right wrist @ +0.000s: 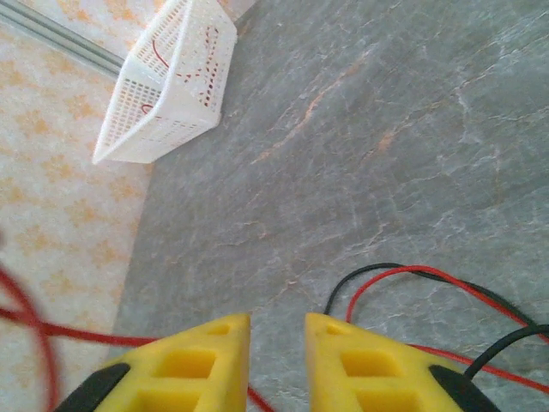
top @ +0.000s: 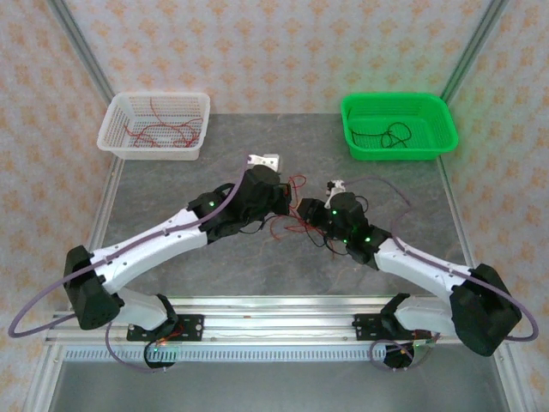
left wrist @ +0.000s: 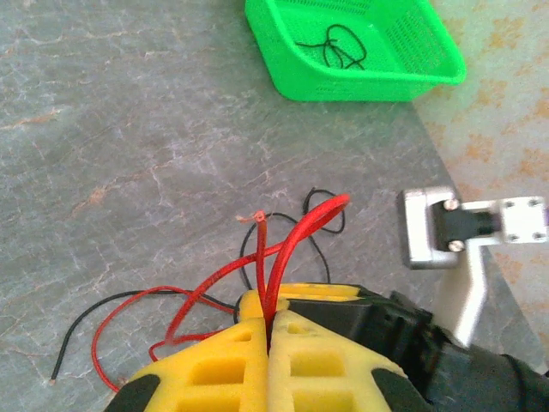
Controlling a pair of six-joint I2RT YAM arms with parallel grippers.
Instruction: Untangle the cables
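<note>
My left fingers [left wrist: 223, 360] are bright yellow blocks with rectangular pockets moulded into them, ending in black at the back. My right fingers [right wrist: 360, 369] are the same yellow, with the same pockets. One wrist carries a silver bracket [left wrist: 429, 227] with screw heads, on a white strut. My left arm [top: 146, 249] has white shells, black joints and small green lights. My right arm [top: 420, 266] matches it. A purple-grey cable [top: 221, 204] runs along each arm.
</note>
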